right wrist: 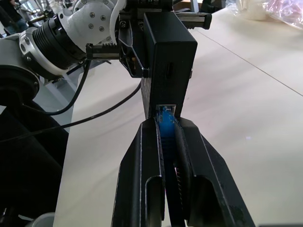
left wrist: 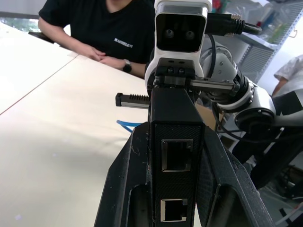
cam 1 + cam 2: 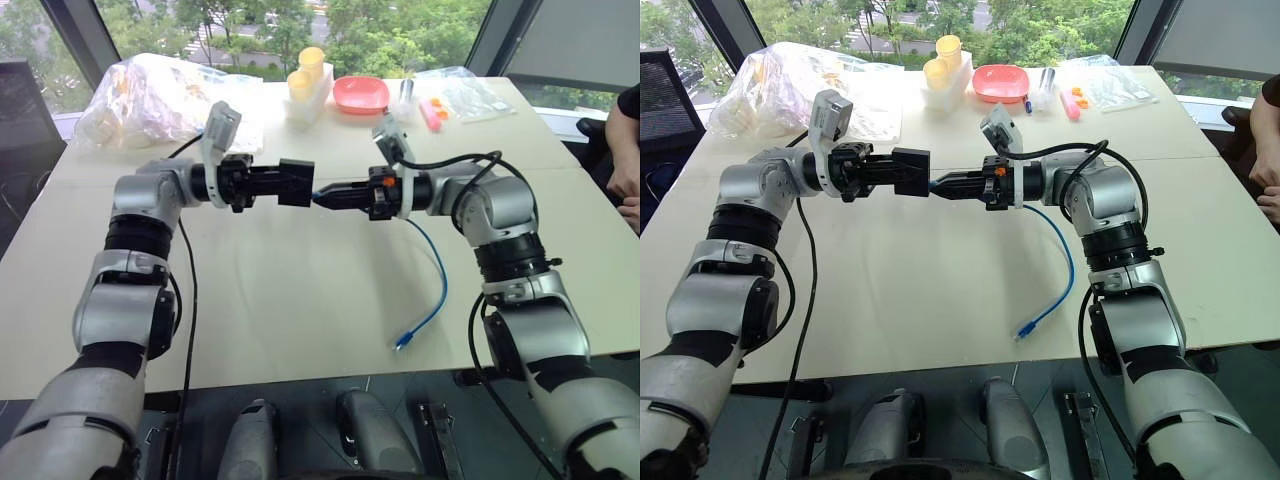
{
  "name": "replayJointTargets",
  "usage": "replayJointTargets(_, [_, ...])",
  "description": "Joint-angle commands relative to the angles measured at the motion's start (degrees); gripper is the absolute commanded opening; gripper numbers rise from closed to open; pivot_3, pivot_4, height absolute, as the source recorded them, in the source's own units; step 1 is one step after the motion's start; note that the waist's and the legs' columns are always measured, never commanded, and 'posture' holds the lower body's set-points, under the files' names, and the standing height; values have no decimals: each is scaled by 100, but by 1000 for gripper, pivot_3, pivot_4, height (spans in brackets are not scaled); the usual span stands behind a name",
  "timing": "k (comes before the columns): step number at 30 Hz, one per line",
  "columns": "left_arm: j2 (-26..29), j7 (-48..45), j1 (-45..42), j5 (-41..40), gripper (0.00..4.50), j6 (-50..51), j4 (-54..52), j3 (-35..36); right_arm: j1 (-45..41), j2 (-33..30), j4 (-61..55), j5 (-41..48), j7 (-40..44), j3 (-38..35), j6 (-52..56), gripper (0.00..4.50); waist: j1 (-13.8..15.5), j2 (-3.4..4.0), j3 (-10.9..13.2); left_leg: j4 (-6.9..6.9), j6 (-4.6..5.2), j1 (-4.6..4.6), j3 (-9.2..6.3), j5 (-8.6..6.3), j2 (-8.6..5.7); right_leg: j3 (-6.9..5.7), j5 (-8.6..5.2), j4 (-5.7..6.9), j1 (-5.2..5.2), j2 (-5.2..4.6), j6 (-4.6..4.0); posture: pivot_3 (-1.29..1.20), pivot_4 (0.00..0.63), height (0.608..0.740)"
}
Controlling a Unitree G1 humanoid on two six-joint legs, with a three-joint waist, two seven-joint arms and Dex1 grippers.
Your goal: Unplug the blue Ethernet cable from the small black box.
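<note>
The left tool [image 3: 262, 184] is clamped shut on the small black box [image 3: 296, 183], holding it level above the tabletop [image 3: 300, 300] near the upper middle of the frame, so the port faces the other arm. The right tool [image 3: 335, 197] has closed on the blue Ethernet cable [image 1: 166, 126] right at its plug, probably to pull it straight out. The right wrist view shows the plug seated in the box; the left eye view shows the cable's loose end [image 3: 403, 342] trailing to the lower right.

The clear plug of the thin bright-blue Ethernet cable [image 1: 165, 124] was mostly hidden between the right gripper's [image 1: 166, 126] closed jaws, against the small matte-black box [image 1: 169, 56]. A seated person [image 2: 102, 28] was cut off at the frame's right edge.
</note>
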Motion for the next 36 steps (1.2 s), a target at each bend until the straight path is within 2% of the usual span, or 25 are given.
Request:
replayJointTargets(1, [149,-130,-1,-67,526,-56,-144,31,5,-298,-11,-3,-17,-235,-66,80,1,0,0,0,0,0,0,0,0,0,0,0,0,0,0,0,150,735])
replayJointTargets(7, [340,-110,-153,-18,526,-157,63,236,418,-653,-275,140,-145,-482,109,80,14,0,0,0,0,-1,0,0,-1,0,0,-3,0,-2,0,0,150,735])
replayJointTargets(11, [363,-64,-119,31,526,-204,65,274,803,-627,-560,112,-557,-655,32,80,2,0,0,0,0,-1,0,0,0,0,0,-1,0,0,0,0,150,735])
replayJointTargets(14, [245,129,80,142,526,-372,-171,193,1013,-466,-389,-451,-1255,-501,-616,80,-1,0,0,1,0,0,1,0,0,0,0,0,0,0,0,0,150,735])
replayJointTargets(17, [-145,860,459,312,526,-818,-532,190,1214,-242,480,-1654,-2490,12,-1943,80,3,0,-2,1,0,2,1,0,0,1,0,1,1,-1,0,0,150,735])
replayJointTargets(22, [-686,2058,1000,495,526,-1432,-973,326,1456,74,967,-1932,-3077,-109,-2653,2160,37,-1,-1,1,0,-4,5,0,-1,6,1,0,-3,-7,0,0,150,735])
replayJointTargets(26, [-971,3156,1393,808,526,-2036,-1160,351,1889,-89,-369,-1531,-2747,-223,-1872,4260,67,-1,-2,5,0,-1,6,0,1,11,4,3,-2,-10,5,0,150,735])
replayJointTargets(27, [-1017,3393,1468,865,526,-2094,-1193,352,1992,-113,-698,-1446,-2784,-308,-1726,4487,76,-1,-2,5,0,0,6,0,0,11,5,2,-2,-9,6,0,150,735])
replayJointTargets(31, [-1231,4241,1886,1066,526,-2353,-1412,336,2441,-94,-1864,-1219,-3313,-783,-1214,4487,132,-1,-2,5,0,2,4,0,0,11,5,4,0,-7,6,0,150,735])
replayJointTargets(35, [-1344,4473,2294,1192,526,-2463,-1693,167,2880,-39,-2895,-980,-3786,-1140,-564,4487,164,-1,-2,6,0,2,6,0,-1,10,5,1,2,-8,6,0,150,735])
replayJointTargets(36, [-1376,4533,2352,1211,1026,-2435,-1724,144,2954,-14,-3089,-928,-3887,-1190,-427,4498,168,-1,-2,6,0,1,6,0,-1,11,5,1,2,-8,6,0,150,735])
